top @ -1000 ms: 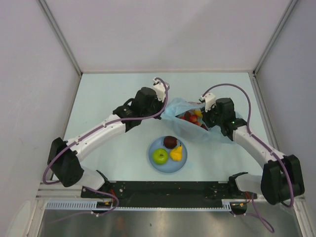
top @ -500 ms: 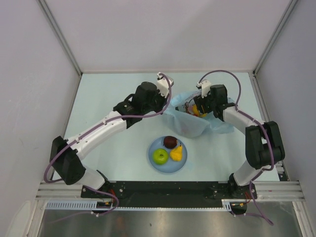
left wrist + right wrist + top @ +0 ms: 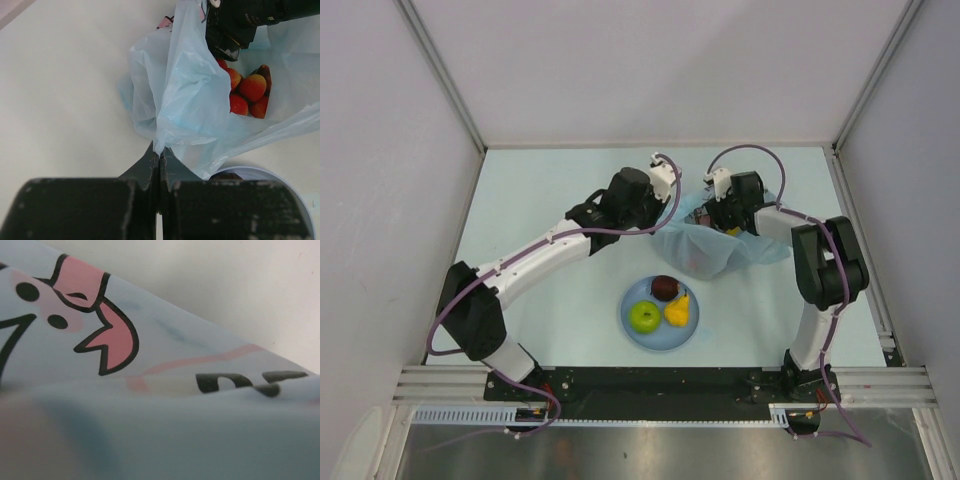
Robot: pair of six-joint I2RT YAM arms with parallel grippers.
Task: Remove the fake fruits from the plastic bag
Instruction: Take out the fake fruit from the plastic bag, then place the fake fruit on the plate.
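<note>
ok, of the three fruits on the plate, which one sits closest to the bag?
The dark red-purple fruit, at the far edge of the plate, right next to the plastic bag. The green apple and yellow pear lie nearer the arm bases.

Left arm (image 3: 535, 256) and right arm (image 3: 810, 330): white link shells, black joint housings. Each carries a looping purple cable (image 3: 745, 149) and a small white connector block (image 3: 663, 166) at the wrist. Left gripper (image 3: 158, 150): fingers (image 3: 144, 171) matte black, wedge-shaped, edges scuffed pale.
</note>
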